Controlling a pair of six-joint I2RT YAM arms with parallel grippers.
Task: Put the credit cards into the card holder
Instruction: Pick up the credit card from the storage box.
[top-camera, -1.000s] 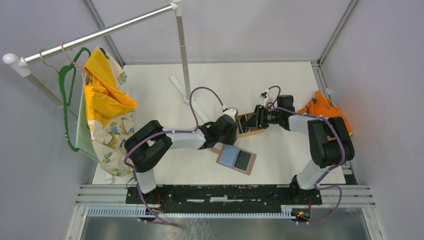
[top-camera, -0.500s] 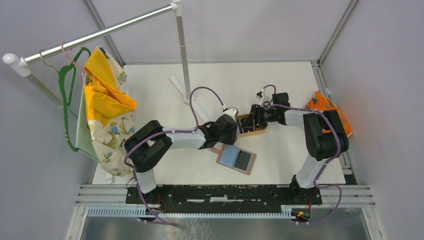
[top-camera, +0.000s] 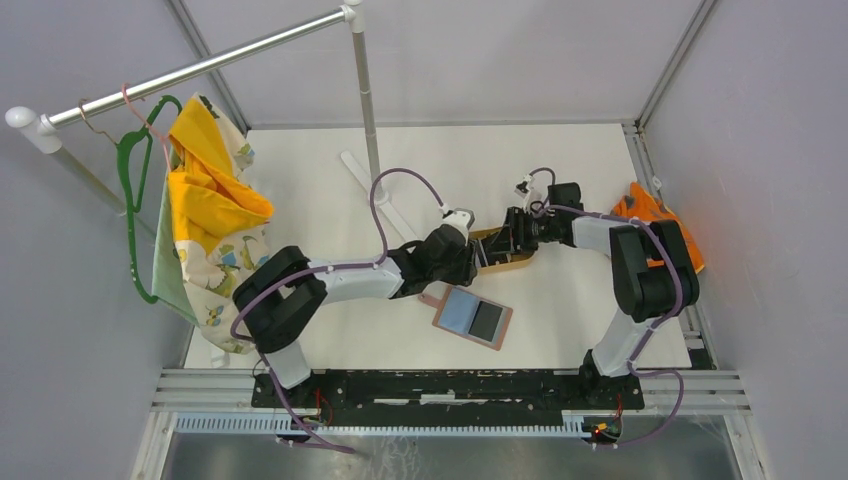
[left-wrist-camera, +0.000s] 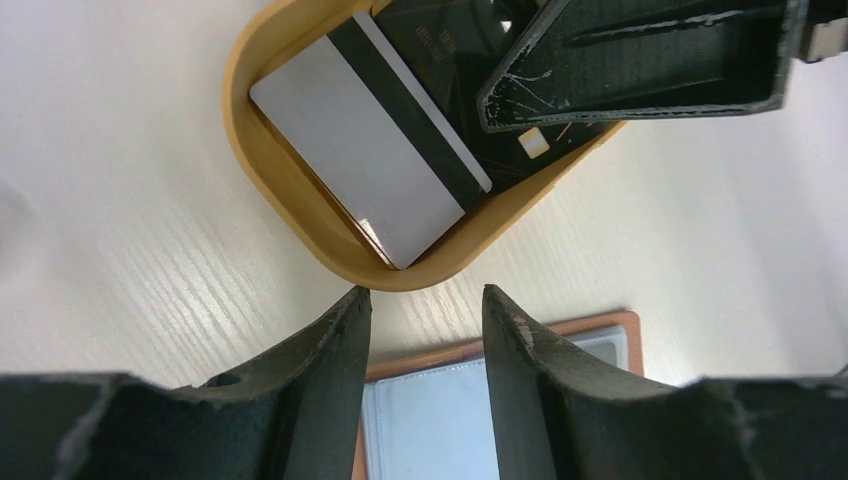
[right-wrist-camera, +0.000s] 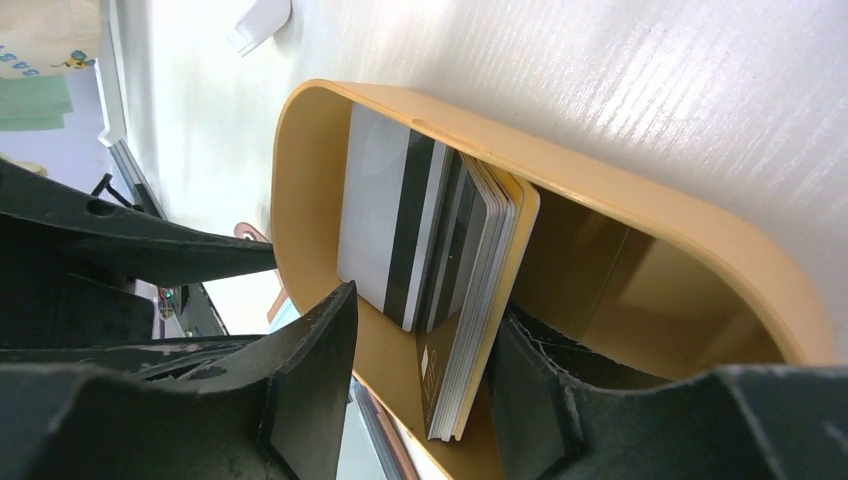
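The credit cards (right-wrist-camera: 455, 250) stand on edge as a stack in a tan oval tray (top-camera: 510, 260). A white card with a dark stripe (left-wrist-camera: 365, 150) faces outward, with a black card (left-wrist-camera: 445, 40) behind it. My right gripper (right-wrist-camera: 425, 315) is open with the stack between its fingers. One finger (left-wrist-camera: 640, 60) is inside the tray behind the stack. My left gripper (left-wrist-camera: 425, 300) is open and empty, just short of the tray's near rim (left-wrist-camera: 400, 275). The card holder (top-camera: 472, 317) lies open on the table below it, and shows between the left fingers (left-wrist-camera: 470, 400).
A clothes rail with its upright pole (top-camera: 365, 90) stands at the back. A yellow patterned garment (top-camera: 210, 220) hangs on a pink hanger at the left. An orange cloth (top-camera: 645, 215) lies at the table's right edge.
My right gripper has moved left into the tray, around the card stack. My left arm has shifted a little, its gripper staying at the tray's near side.
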